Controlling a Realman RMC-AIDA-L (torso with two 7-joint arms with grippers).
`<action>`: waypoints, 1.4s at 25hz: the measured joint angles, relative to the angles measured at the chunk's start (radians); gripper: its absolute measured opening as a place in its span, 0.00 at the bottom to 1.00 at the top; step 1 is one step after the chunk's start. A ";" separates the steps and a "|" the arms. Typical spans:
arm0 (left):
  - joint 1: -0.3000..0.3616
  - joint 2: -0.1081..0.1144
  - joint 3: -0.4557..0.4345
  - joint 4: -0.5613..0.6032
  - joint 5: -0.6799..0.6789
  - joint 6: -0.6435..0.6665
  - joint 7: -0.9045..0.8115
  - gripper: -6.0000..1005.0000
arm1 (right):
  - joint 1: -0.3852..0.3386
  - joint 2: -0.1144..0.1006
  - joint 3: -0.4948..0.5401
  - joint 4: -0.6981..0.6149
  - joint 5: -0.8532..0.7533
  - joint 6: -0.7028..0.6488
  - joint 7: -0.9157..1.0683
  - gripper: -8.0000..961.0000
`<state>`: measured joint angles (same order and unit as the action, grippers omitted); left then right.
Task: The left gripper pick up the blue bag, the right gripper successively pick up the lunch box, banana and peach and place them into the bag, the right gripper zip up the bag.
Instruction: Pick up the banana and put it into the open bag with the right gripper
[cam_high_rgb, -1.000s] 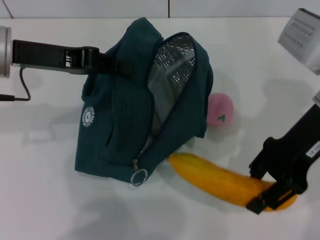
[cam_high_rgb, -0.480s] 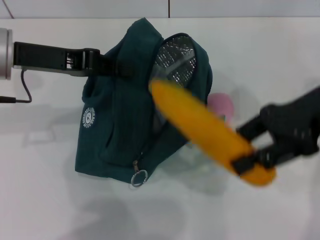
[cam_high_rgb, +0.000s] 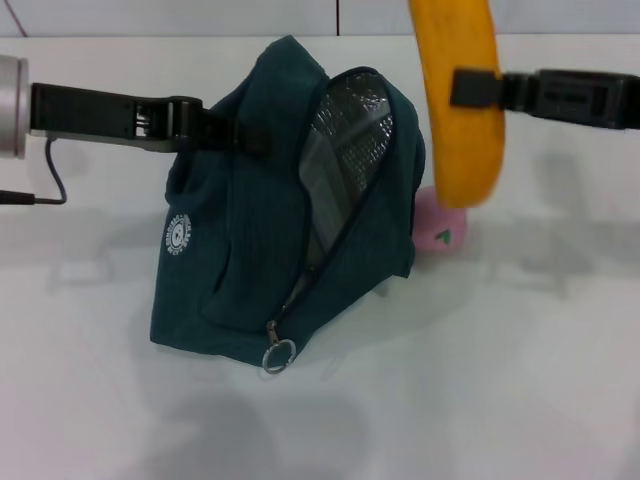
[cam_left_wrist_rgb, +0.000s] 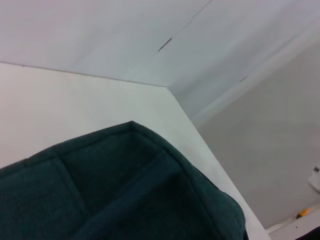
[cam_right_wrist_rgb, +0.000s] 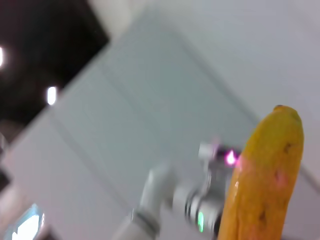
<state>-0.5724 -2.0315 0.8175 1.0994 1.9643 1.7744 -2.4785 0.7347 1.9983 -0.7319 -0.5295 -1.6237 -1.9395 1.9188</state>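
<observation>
The blue bag (cam_high_rgb: 250, 250) stands in the middle of the table, its mouth open and its silver lining (cam_high_rgb: 350, 125) showing. My left gripper (cam_high_rgb: 228, 128) is shut on the bag's top left edge; the bag's fabric (cam_left_wrist_rgb: 125, 190) fills the lower part of the left wrist view. The banana (cam_high_rgb: 458, 110) hangs upright in the air just right of the bag's mouth, with my right gripper (cam_high_rgb: 468, 88) shut on its middle; it also shows in the right wrist view (cam_right_wrist_rgb: 265, 175). The pink peach (cam_high_rgb: 442, 228) lies on the table behind the bag's right side. A smooth clear panel shows inside the mouth; I cannot tell whether it is the lunch box.
The zipper's ring pull (cam_high_rgb: 279, 353) hangs at the bag's lower front corner, and a white round logo (cam_high_rgb: 176, 234) marks its left face. A cable (cam_high_rgb: 45, 180) trails under the left arm. White table (cam_high_rgb: 500, 380) surrounds the bag.
My right gripper has lifted the banana off the table at the front right, swung it up and back, and now holds it upright beside the bag's mouth. The bag and left gripper have stayed put.
</observation>
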 joint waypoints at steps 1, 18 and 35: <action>-0.001 0.001 0.000 -0.003 0.000 0.000 0.002 0.05 | -0.004 0.005 0.000 0.022 0.021 0.011 -0.013 0.46; -0.013 -0.004 -0.002 -0.019 0.001 -0.004 0.022 0.05 | 0.085 0.031 -0.054 0.461 0.176 0.151 -0.280 0.46; -0.024 -0.004 -0.001 -0.021 0.000 -0.010 0.023 0.05 | 0.088 0.030 -0.159 0.482 0.177 0.220 -0.447 0.47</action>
<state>-0.5963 -2.0352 0.8160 1.0784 1.9643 1.7647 -2.4559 0.8224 2.0278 -0.8904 -0.0480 -1.4466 -1.7194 1.4721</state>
